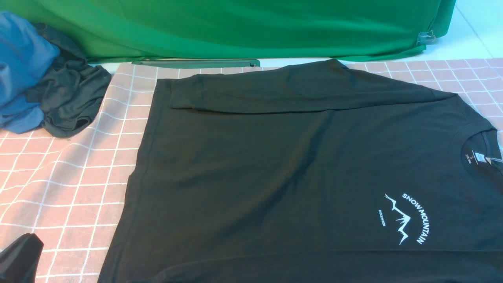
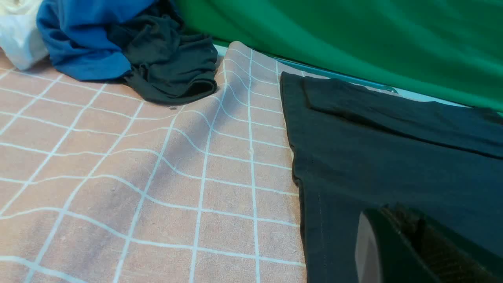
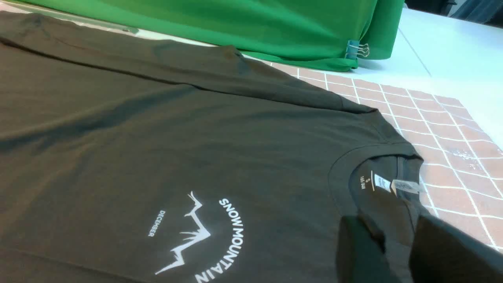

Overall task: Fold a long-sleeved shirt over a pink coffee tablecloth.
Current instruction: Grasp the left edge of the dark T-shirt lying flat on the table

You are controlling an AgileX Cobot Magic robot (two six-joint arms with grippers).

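The shirt (image 1: 275, 169) lay flat and front up on the pink cloth (image 1: 70, 188), with its collar (image 1: 481, 151) toward the robot's right and its hem toward the left. The far sleeve (image 1: 294, 90) was folded in over the body along the far edge. The white print (image 1: 408, 218) sat on the chest near the collar, and a small label (image 3: 381, 182) showed inside the neck. The pink cloth reached well past the shirt on the left and far right, and it rippled in soft wrinkles beside the hem.

The left gripper (image 1: 19, 255) was at the near left corner, over the pink cloth and apart from the hem in the front view. It was clenched, with nothing seen in it. In the left wrist view its dark fingers (image 2: 393, 243) showed in front of the hem end of the shirt.

The right gripper (image 3: 393, 226) was out of the front view. In the right wrist view it was close by the collar, jaws parted, with shirt fabric visible in the gap. I could not tell whether the fingers (image 3: 357, 251) touched the fabric.

At the far left a blue garment (image 1: 23, 67) and a grey garment (image 1: 68, 98) lay bunched together, touching — the grey one partly on the pink cloth. A green cloth (image 1: 235, 27) hung across the back, with a clip (image 3: 355, 51) at its right end, above the white table (image 3: 452, 59).
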